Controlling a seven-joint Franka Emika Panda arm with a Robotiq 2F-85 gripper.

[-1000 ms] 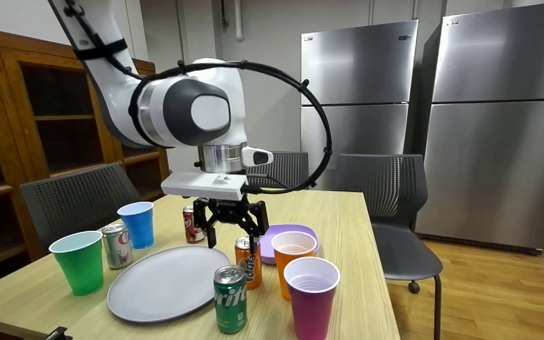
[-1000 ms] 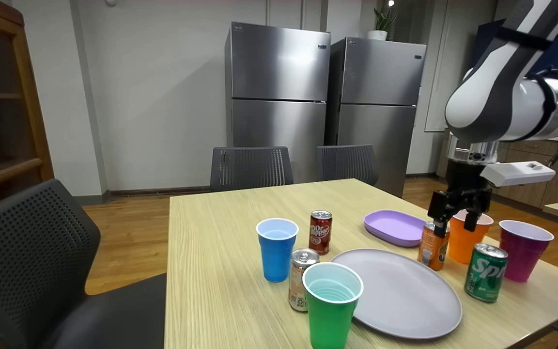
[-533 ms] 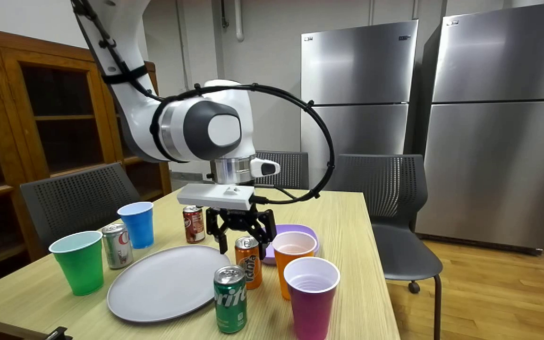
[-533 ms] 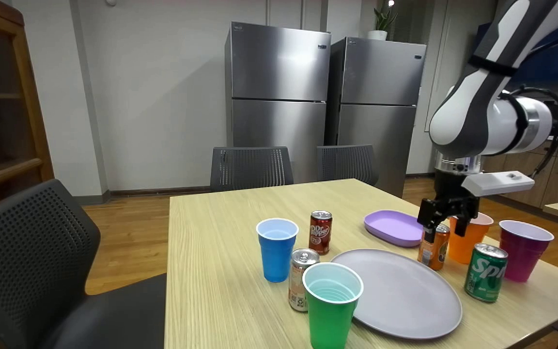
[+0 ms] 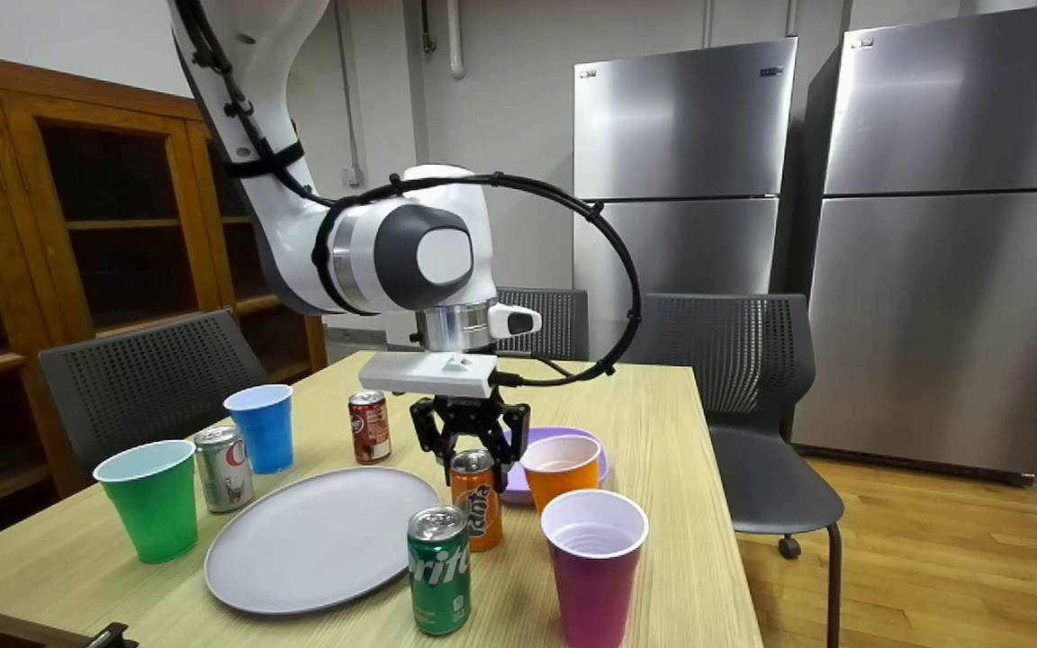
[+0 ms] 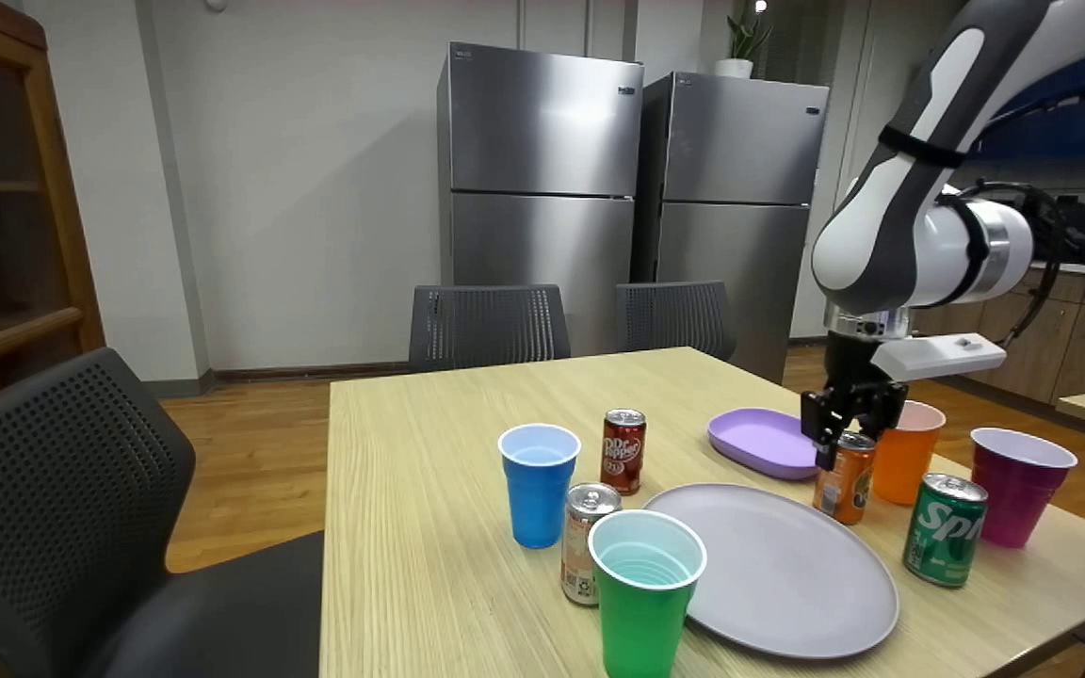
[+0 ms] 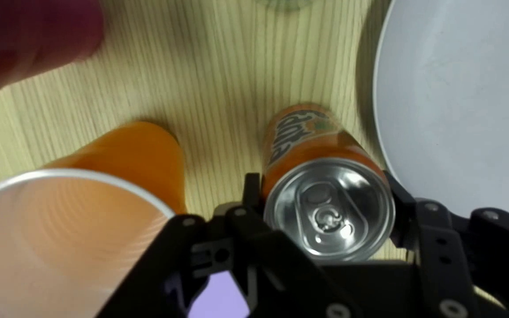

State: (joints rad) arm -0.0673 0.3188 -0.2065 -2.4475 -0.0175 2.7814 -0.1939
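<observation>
The jaws are closing around the orange Fanta can (image 7: 325,185), not yet gripping it — it stands upright on the counter (image 7: 219,79), between the orange cup (image 7: 148,150) and the gray plate (image 7: 457,110). In the wrist view, plate and magenta cup (image 7: 42,39) are cut off, the green can (image 7: 286,3) is a blurred sliver, and the purple dish (image 7: 220,295) — mostly hidden — shows as a scrap behind the jaws.

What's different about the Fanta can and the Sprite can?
The Fanta can is orange, while the Sprite can is green. The Fanta can sits between the fingers of the claw; the Sprite can stands apart from them. The Fanta can is nearer the purple plate than the Sprite can is. Both stand upright on the table beside the gray plate, and both have silver tops.
</observation>
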